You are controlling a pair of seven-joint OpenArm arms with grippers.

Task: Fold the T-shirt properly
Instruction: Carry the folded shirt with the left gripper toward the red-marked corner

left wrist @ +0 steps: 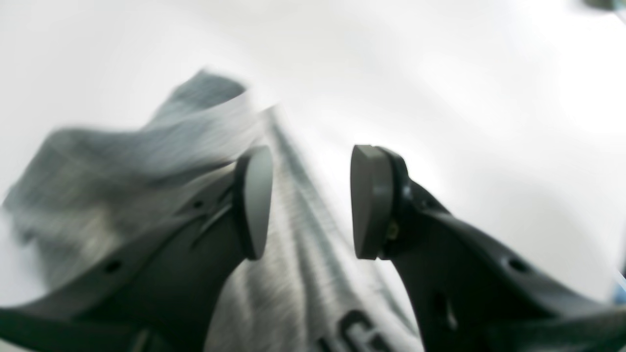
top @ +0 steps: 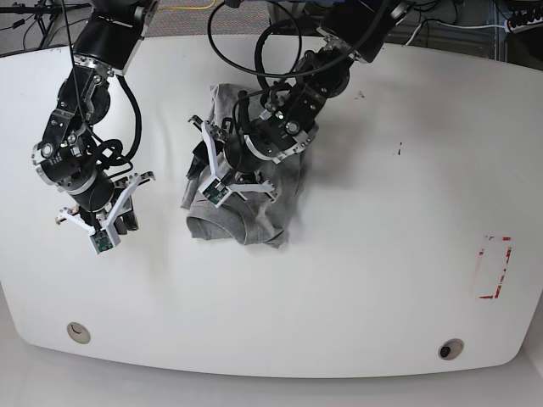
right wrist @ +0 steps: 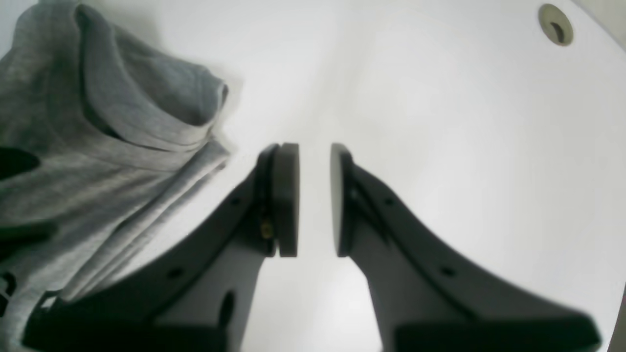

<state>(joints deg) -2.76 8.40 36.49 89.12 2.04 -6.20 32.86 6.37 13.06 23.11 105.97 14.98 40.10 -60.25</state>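
**Shirt in a heap, fold only begun**

Arms first, going left to right. The right gripper (top: 95,222) hangs over bare table on the left. Its jaws are a little apart and hold nothing. In the middle lies the grey T-shirt (top: 254,216), bunched up in a lump. The left gripper (top: 222,174) is right over the shirt. Its jaws are apart, with cloth under them but nothing pinched.

I think the fold is still at an early step. Next, the arms likely need to grab two edges and pull the shirt flat.

The white table (top: 382,254) has a red mark (top: 494,267) near the right edge. Cables (top: 254,13) lie at the far side.
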